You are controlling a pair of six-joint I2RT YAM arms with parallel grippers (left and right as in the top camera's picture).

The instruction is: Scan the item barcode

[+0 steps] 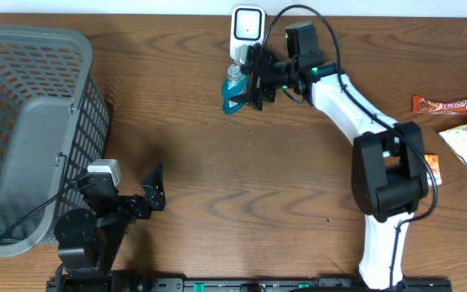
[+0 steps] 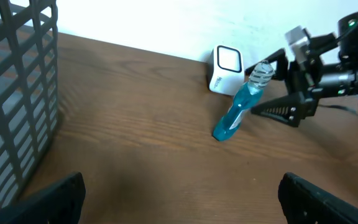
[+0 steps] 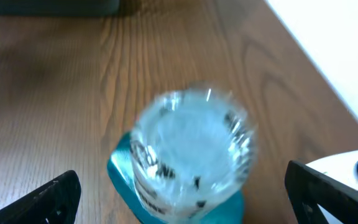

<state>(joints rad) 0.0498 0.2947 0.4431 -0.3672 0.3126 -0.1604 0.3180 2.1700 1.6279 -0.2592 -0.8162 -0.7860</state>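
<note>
Our right claw [image 1: 248, 79], jaws wide apart, straddles without gripping the cap of the bottle [image 2: 238, 106], which leans tilted just beside the scanner [image 2: 227, 70] at the far edge of the table [image 1: 201, 154]; unheld, we judge it could topple or roll, barcode turned away.
</note>
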